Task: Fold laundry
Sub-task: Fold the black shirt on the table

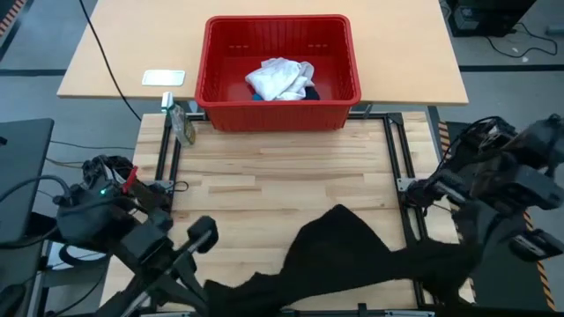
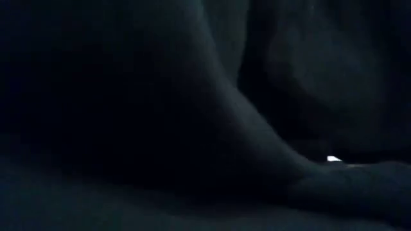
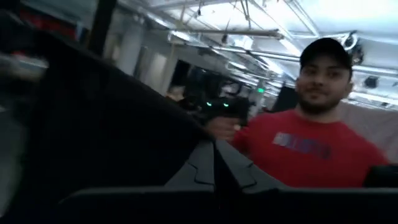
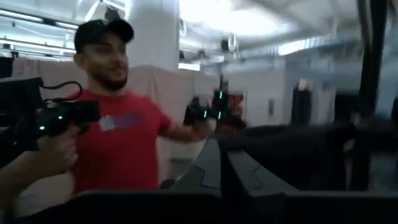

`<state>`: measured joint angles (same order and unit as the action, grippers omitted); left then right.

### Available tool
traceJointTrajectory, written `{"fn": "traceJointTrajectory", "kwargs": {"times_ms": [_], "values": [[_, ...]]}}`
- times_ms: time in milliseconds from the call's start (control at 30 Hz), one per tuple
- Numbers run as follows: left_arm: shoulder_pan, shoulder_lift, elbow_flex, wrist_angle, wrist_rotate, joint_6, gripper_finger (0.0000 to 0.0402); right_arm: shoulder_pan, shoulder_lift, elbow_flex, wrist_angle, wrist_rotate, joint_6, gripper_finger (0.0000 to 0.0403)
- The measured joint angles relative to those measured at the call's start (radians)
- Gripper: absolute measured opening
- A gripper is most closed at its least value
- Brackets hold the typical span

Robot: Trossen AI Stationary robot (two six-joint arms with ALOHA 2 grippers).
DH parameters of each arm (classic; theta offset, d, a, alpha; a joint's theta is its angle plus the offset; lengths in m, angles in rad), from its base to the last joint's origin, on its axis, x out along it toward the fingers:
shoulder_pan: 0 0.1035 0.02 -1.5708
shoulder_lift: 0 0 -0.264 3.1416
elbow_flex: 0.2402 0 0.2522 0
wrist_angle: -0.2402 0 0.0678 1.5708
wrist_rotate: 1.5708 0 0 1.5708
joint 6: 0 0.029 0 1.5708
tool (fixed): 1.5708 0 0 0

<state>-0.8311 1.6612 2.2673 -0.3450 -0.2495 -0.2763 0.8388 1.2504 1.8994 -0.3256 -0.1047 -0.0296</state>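
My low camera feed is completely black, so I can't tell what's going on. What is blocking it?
Observer: The black shirt. It is stretched along the near edge of the table, right in front of that camera.
Operator: Is anything holding it?
Observer: Yes. The left gripper and the right gripper are each shut on one end of it.
Operator: Where's the other laundry?
Observer: A white garment lies in the red basket on the far side.
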Motion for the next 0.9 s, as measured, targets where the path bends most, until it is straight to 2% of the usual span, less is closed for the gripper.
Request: {"fn": "traceJointTrajectory", "kwargs": {"times_ms": [100, 200, 300, 367, 433, 500, 533, 633, 767, 900], "values": [[0.005, -0.009, 0.000, -0.102, -0.118, 0.000, 0.0000, -0.002, 0.007, 0.025, -0.032, 0.129, -0.062, 0.0004], [0.006, -0.013, 0.000, -0.283, -0.242, -0.123, 0.0000, -0.015, -0.024, 0.028, -0.181, 0.351, -0.080, 0.0004], [0.017, -0.014, 0.000, -0.565, -0.345, -0.313, 0.0000, -0.048, -0.054, 0.029, -0.402, 0.656, -0.051, 0.0004], [0.030, -0.011, 0.000, -0.803, -0.408, -0.483, 0.0000, -0.086, -0.062, 0.029, -0.577, 0.847, 0.029, 0.0004], [0.054, -0.002, 0.000, -1.060, -0.450, -0.676, 0.0000, -0.149, -0.059, 0.029, -0.751, 0.945, 0.139, 0.0003], [0.084, 0.011, -0.006, -1.248, -0.471, -0.845, 0.0000, -0.233, -0.049, 0.027, -0.890, 0.959, 0.239, 0.0003], [0.111, 0.010, -0.039, -1.216, -0.471, -0.836, 0.0000, -0.283, -0.043, 0.019, -0.941, 0.960, 0.280, 0.0003], [0.183, -0.016, -0.158, -1.108, -0.489, -0.621, 0.0000, -0.421, -0.030, -0.059, -1.001, 0.937, 0.322, 0.0003], [0.337, -0.030, -0.288, -1.166, -0.483, -0.579, 0.0000, -0.618, -0.012, -0.241, -0.897, 0.823, 0.301, 0.0003], [0.496, -0.022, -0.454, -1.226, -0.371, -0.585, 0.0000, -0.791, 0.006, -0.443, -0.713, 0.664, 0.235, 0.0003]]}}
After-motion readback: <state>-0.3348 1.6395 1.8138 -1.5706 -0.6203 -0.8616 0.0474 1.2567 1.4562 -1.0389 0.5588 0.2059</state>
